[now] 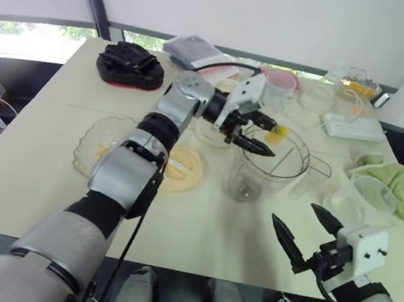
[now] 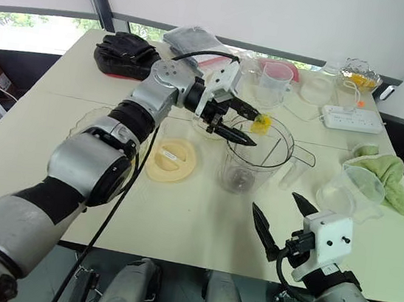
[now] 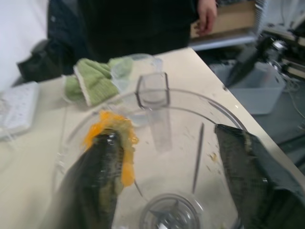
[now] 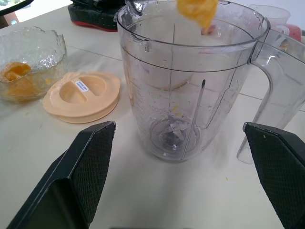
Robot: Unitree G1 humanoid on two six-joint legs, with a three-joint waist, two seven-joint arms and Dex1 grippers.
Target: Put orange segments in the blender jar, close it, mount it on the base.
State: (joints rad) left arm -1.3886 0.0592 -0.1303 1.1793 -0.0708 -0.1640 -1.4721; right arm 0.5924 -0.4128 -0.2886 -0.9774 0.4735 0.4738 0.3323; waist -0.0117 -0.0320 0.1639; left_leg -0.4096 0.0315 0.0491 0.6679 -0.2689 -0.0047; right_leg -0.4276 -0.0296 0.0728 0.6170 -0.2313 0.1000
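The clear blender jar [image 1: 258, 181] stands upright mid-table, with its blade hub [image 4: 172, 135] at the bottom. My left gripper [image 1: 274, 138] hovers over the jar's mouth, open. One orange segment [image 3: 114, 138] clings to one of its fingers [image 3: 95, 186], above the jar's inside. More orange segments [image 4: 16, 78] lie in the scalloped glass dish [image 1: 91, 144] to the left. The cream-white base [image 2: 204, 127] peeks out behind my left wrist, mostly hidden. My right gripper [image 1: 294, 213] is open and empty near the table's front edge, in front of the jar.
A pale-yellow lid [image 1: 181, 169] lies flat between dish and jar. A pink-rimmed cup [image 1: 280, 87], a power strip [image 1: 354, 126] and a black object [image 1: 129, 65] sit at the back. A green cloth [image 1: 391, 183] and clear cup [image 1: 371, 196] lie right. A person's hand [image 3: 207, 14] shows beyond the table.
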